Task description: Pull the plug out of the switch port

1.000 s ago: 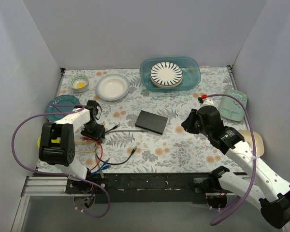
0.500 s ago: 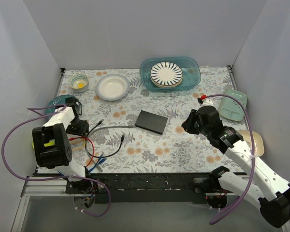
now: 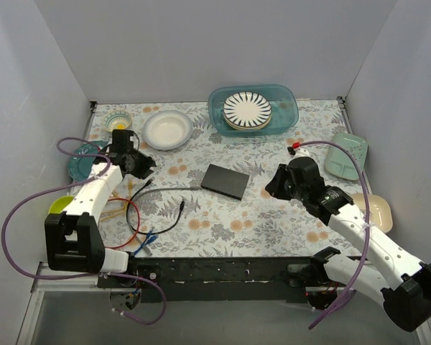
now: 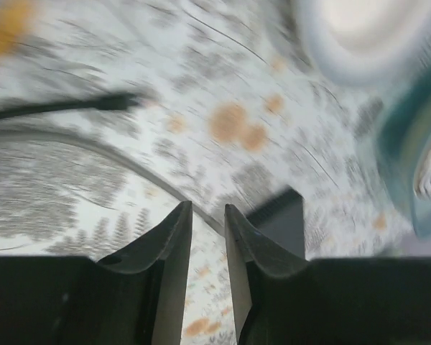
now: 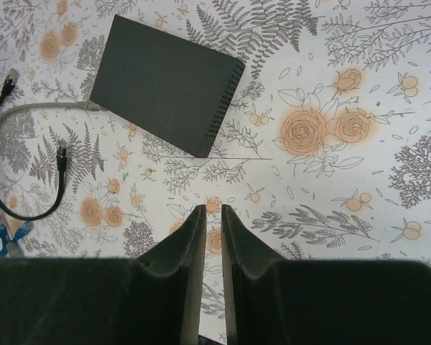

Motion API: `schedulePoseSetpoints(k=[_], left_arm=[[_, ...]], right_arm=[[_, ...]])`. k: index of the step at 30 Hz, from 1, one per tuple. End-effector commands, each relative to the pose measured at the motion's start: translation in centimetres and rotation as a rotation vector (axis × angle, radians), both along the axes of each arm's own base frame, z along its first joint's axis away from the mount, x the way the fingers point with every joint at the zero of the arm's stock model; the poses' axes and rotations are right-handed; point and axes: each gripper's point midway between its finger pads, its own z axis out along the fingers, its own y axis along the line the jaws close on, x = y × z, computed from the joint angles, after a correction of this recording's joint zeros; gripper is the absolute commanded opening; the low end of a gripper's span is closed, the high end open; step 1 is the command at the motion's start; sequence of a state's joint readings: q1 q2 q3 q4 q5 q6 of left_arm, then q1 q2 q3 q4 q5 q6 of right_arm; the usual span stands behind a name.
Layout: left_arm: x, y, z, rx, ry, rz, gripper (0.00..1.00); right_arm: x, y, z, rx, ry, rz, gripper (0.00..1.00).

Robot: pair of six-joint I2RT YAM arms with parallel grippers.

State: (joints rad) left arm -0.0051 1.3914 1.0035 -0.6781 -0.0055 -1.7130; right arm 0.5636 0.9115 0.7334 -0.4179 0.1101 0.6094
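The switch is a flat black box lying mid-table; it also shows in the right wrist view and, blurred, in the left wrist view. A grey cable runs from its left corner and curves away to the left. My left gripper is left of the switch, above the table, its jaws a narrow gap apart with nothing between them. My right gripper hovers just right of the switch, jaws nearly together and empty.
Loose black cable, red wire and blue wires lie at the front left. A white bowl, a teal tub holding a striped plate, a small bowl, a teal plate and a green tray ring the back and sides.
My left arm has lifted off the cable pile and swung back and up toward the far left. The loose cables were dragged left. My right gripper has sunk slightly.
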Motion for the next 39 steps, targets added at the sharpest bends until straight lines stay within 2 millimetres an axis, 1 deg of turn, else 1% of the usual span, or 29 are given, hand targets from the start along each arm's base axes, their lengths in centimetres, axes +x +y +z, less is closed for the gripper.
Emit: schedulePoseSetpoints(k=[1, 2, 3, 4, 6, 7, 8, 9, 10, 11, 13, 14, 15, 16, 17, 18, 19, 20, 21, 23, 26, 29, 31, 32, 33, 34, 36, 37, 39], left_arm=[[1.9, -8.0, 4.5, -0.090, -0.251, -0.238, 0.26], [2.2, -8.9, 4.2, -0.086, -0.255, -0.260, 0.26], [2.2, -10.7, 4.1, -0.081, -0.254, -0.309, 0.26], [2.4, -11.3, 1.9, -0.067, -0.191, -0.330, 0.25], [2.7, -12.7, 0.5, -0.055, -0.150, -0.361, 0.25], [2.9, -12.8, -0.6, -0.038, -0.123, -0.362, 0.23], [3.2, -12.9, -2.5, -0.018, -0.080, -0.357, 0.23], [3.2, -13.5, -3.4, -0.016, -0.063, -0.371, 0.22], [3.7, -13.9, -3.6, -0.021, -0.062, -0.381, 0.21], [3.9, -14.3, -5.1, -0.019, -0.029, -0.391, 0.21], [4.4, -15.7, -5.4, -0.032, -0.029, -0.428, 0.19], [4.5, -16.0, -6.5, -0.033, -0.009, -0.440, 0.16], [4.5, -16.6, -6.7, -0.029, -0.005, -0.456, 0.15], [4.6, -16.7, -7.2, -0.025, 0.004, -0.459, 0.14], [4.8, -17.0, -7.4, -0.031, -0.001, -0.462, 0.13], [4.7, -17.4, -8.1, -0.041, 0.016, -0.474, 0.12], [4.8, -17.5, -8.2, -0.044, 0.018, -0.478, 0.12], [5.0, -18.1, -8.2, -0.051, 0.015, -0.491, 0.12], [5.1, -18.5, -8.7, -0.057, 0.023, -0.505, 0.11], [4.9, -20.1, -8.5, -0.082, 0.015, -0.553, 0.11], [4.0, -22.2, -8.4, -0.128, 0.024, -0.615, 0.08], [2.0, -24.6, -7.9, -0.148, 0.026, -0.687, 0.08], [0.6, -25.0, -8.0, -0.156, 0.041, -0.704, 0.08], [0.0, -25.6, -7.2, -0.169, 0.025, -0.719, 0.08], [-0.9, -25.3, -7.7, -0.167, 0.043, -0.723, 0.08], [-1.3, -25.6, -7.5, -0.167, 0.039, -0.734, 0.08], [-2.5, -26.2, -7.0, -0.171, 0.033, -0.769, 0.08], [-3.0, -26.3, -6.9, -0.168, 0.036, -0.778, 0.08], [-4.5, -27.0, -6.1, -0.166, 0.033, -0.805, 0.09]], right_arm=[[1.0, 1.5, -1.2, 0.027, 0.023, 0.027, 0.21], [1.1, 1.6, -1.5, 0.026, 0.031, 0.028, 0.21], [1.2, 1.8, -2.0, 0.024, 0.039, 0.029, 0.20], [1.3, 1.9, -2.9, 0.008, 0.067, 0.031, 0.20], [1.8, 2.1, -3.9, -0.008, 0.079, 0.032, 0.18], [1.9, 1.9, -5.5, -0.038, 0.125, 0.024, 0.16], [2.1, 1.9, -6.1, -0.054, 0.144, 0.023, 0.11], [2.2, 1.7, -6.9, -0.074, 0.173, 0.022, 0.10], [2.4, 1.7, -8.2, -0.103, 0.216, 0.022, 0.08], [2.4, 1.7, -8.7, -0.113, 0.237, 0.022, 0.06], [2.7, 2.0, -10.0, -0.115, 0.284, 0.028, 0.05], [2.9, 2.0, -10.4, -0.117, 0.294, 0.023, 0.04], [3.2, 2.2, -10.6, -0.108, 0.295, 0.021, 0.04], [3.3, 2.2, -11.5, -0.115, 0.325, 0.015, 0.04], [3.9, 2.7, -11.5, -0.105, 0.322, 0.016, 0.03], [3.9, 2.7, -12.5, -0.114, 0.352, 0.015, 0.03], [4.2, 2.8, -12.8, -0.115, 0.359, 0.011, 0.03], [4.6, 3.6, -12.6, -0.087, 0.360, 0.029, 0.02], [4.8, 3.7, -13.3, -0.086, 0.379, 0.025, 0.02], [5.5, 3.9, -13.5, -0.076, 0.381, 0.019, 0.02], [6.8, 4.1, -13.9, -0.053, 0.403, 0.000, 0.01], [7.2, 4.1, -14.1, -0.038, 0.420, -0.005, 0.01], [6.8, 3.7, -14.2, -0.045, 0.420, 0.002, 0.01], [6.7, 3.6, -14.2, -0.045, 0.414, 0.002, 0.01], [6.5, 3.4, -13.8, -0.042, 0.402, 0.005, 0.01], [5.4, 2.9, -14.5, -0.050, 0.421, 0.007, 0.01], [4.5, 2.6, -14.3, -0.038, 0.410, 0.016, 0.01], [3.3, 2.1, -15.0, -0.043, 0.432, 0.018, 0.01], [2.4, 1.9, -14.6, -0.028, 0.419, 0.024, 0.01]])
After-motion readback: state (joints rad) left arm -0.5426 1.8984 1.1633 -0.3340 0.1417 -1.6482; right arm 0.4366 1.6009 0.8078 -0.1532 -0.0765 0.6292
